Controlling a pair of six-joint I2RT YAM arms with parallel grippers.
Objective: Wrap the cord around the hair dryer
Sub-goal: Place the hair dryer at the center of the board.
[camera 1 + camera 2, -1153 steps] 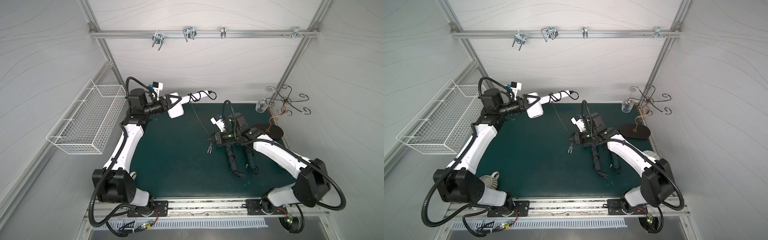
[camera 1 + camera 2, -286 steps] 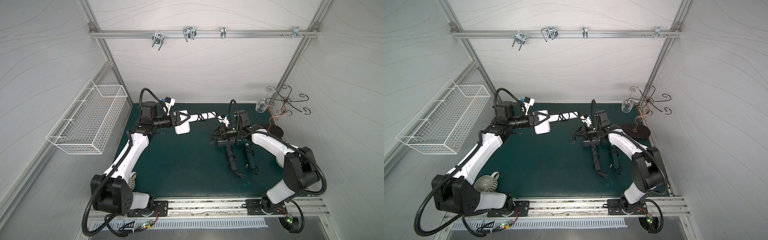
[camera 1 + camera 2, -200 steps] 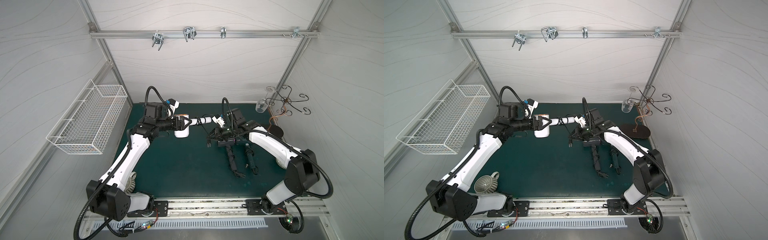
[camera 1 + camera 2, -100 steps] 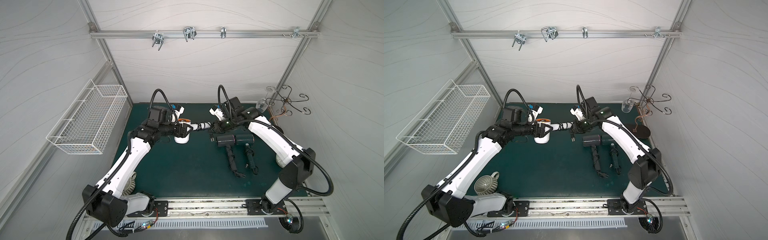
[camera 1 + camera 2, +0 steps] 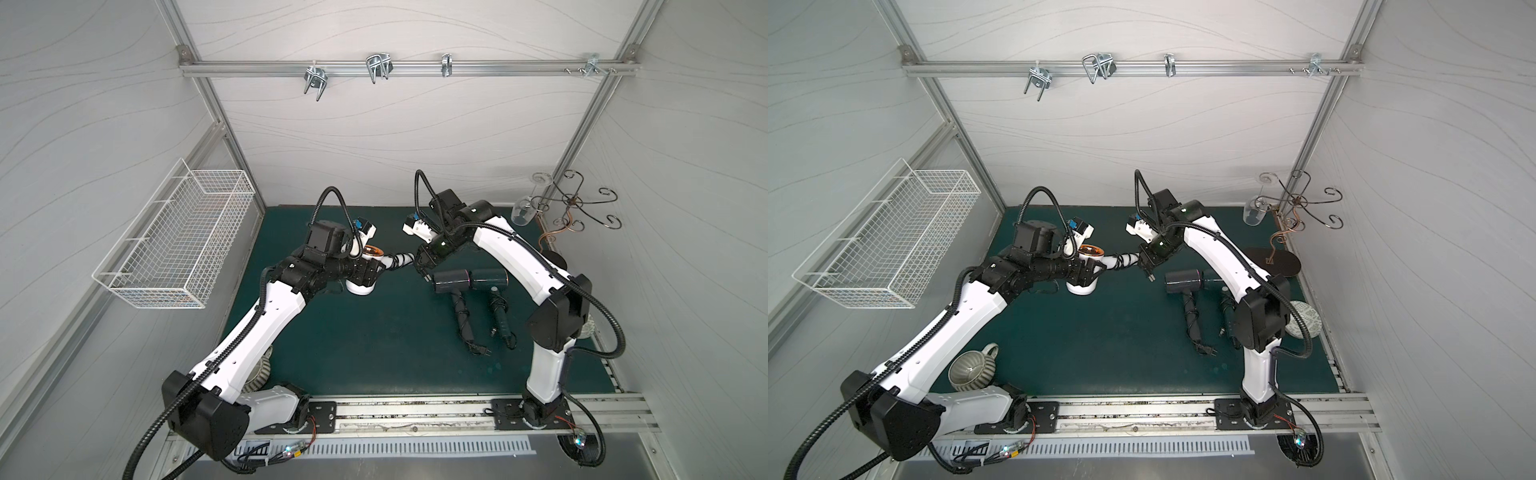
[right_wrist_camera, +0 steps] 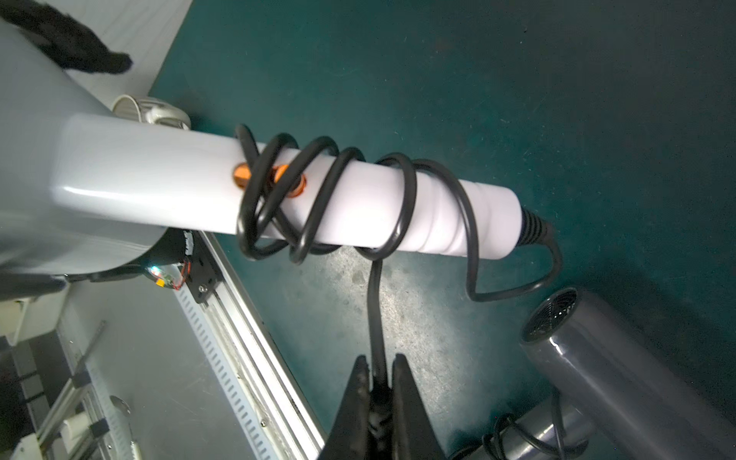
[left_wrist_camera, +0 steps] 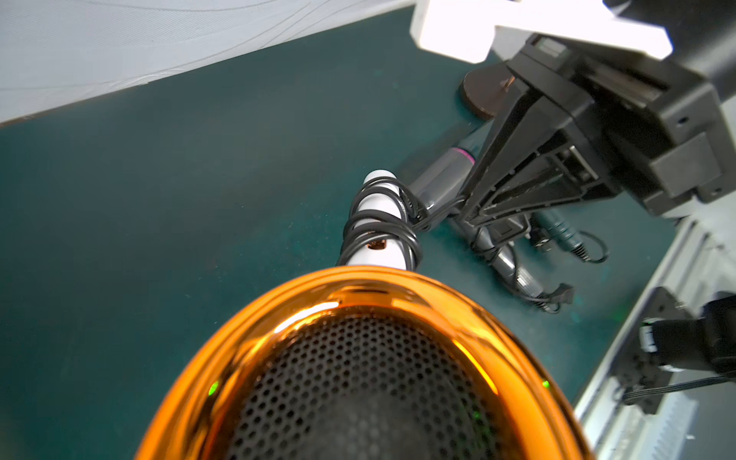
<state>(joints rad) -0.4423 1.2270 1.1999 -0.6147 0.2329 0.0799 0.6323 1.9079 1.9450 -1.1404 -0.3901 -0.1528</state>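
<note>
The right end effector (image 6: 378,368) is clamped together on the cord (image 6: 374,302), pinching the free tail a short way below the white dryer (image 6: 358,199). From the pinch the cord runs straight up to the handle, where several loops already sit around it; they cross each other over the orange buttons and look loose rather than snug. One slack bight hangs off the strain relief at the handle's end. The left end effector (image 5: 1087,271) is closed on the dryer's round body and holds it in the air over the counter (image 5: 374,353), handle pointing toward the right arm. The wrapping looks nearly done, since little tail seems left. The main risk is the coils: they are slack and sit on a smooth, tapering handle, so letting go of the tail without tucking it could let them spring open or slide off the end. A hard pull to tighten could instead drag the crossed loops into a bunch, or twist the glossy body in the left grip. The right arm also works just above a grey dryer (image 6: 621,358) lying on the counter, so a low sweep around the handle could knock it.
</note>
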